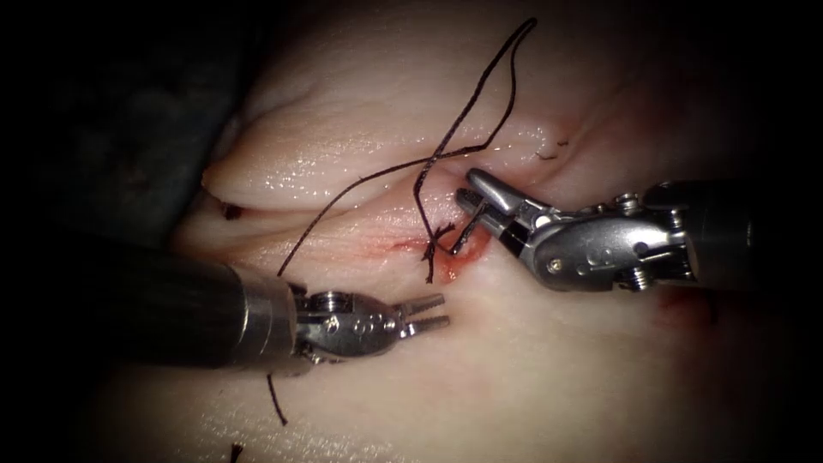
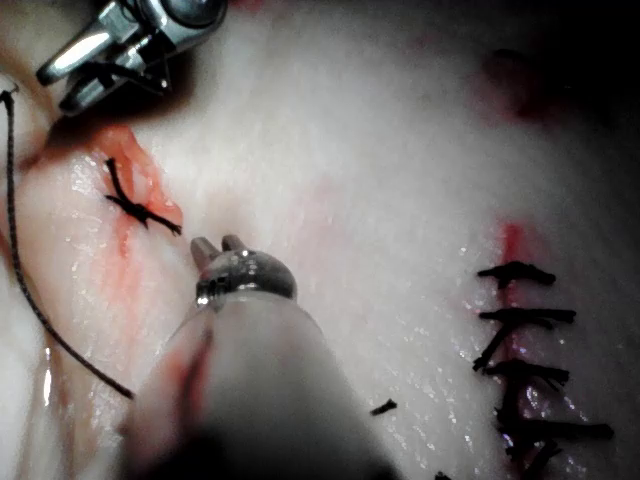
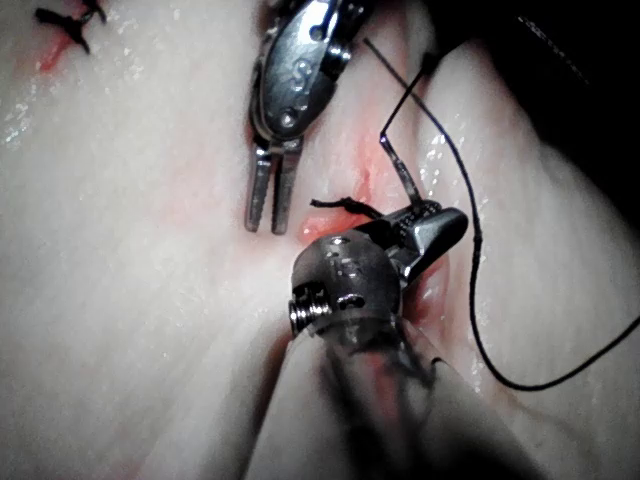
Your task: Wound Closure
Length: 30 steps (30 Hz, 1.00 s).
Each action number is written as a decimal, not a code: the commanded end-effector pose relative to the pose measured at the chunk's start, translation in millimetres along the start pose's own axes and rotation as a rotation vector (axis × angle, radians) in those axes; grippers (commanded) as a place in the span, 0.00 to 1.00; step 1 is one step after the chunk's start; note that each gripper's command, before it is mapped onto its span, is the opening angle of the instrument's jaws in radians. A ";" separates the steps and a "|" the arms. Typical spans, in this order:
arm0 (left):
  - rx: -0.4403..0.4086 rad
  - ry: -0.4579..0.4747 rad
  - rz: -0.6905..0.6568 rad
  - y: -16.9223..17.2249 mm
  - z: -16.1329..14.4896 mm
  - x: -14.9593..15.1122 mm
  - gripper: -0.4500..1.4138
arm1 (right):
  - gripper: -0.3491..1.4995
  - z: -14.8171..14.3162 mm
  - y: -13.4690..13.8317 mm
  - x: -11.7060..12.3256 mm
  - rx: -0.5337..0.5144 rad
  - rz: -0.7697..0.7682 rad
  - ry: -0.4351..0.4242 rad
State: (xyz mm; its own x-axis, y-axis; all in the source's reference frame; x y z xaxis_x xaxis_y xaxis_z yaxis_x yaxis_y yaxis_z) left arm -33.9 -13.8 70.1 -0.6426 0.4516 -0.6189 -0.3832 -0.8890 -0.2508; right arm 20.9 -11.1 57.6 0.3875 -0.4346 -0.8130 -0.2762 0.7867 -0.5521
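Left pincer (image 1: 426,314), slightly parted, holds nothing, just below the knot (image 1: 437,240) on the cut (image 1: 403,246). Beyond it, right pincer (image 1: 470,199) clasps the needle (image 1: 468,230), whose long axis slants down-left above the tissue (image 1: 531,377); a steady grip probably matters. Thread (image 1: 480,94) loops farther away.

No readable txt, labels, brands or nos. anywhere. Closest thing: faint stamped marks on the polished steel wrist body of the left arm's jawed tool (image 1: 356,324), and sim. marks on the polished steel wrist body of the right arm's jawed tool (image 1: 591,253); also seen on the left one in right wrist view (image 3: 297,75). Too small/blurred to make out chars.
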 end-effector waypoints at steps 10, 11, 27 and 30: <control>-0.004 0.000 0.000 0.4 0.5 -0.2 0.33 | 0.00 0.9 -0.8 1.7 -0.011 -0.093 -0.009; -0.005 0.000 0.000 0.4 0.5 -0.1 0.34 | 0.00 1.1 -1.0 1.5 -0.003 -0.079 -0.012; -0.008 -0.001 -0.004 0.4 0.2 0.2 0.34 | 0.00 2.7 -0.4 -2.9 0.093 0.451 -0.059; -0.008 -0.001 -0.004 0.4 0.2 0.2 0.34 | 0.00 3.0 0.1 -3.2 0.107 0.507 -0.073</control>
State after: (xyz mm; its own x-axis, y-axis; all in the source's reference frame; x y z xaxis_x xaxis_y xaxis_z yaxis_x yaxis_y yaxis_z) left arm -33.8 -13.6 69.6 -0.6420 0.4550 -0.6171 -0.3815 -0.8877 -0.2577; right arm 21.5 -8.1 60.2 0.2924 0.0530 -0.9548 -0.3547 0.9332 -0.0568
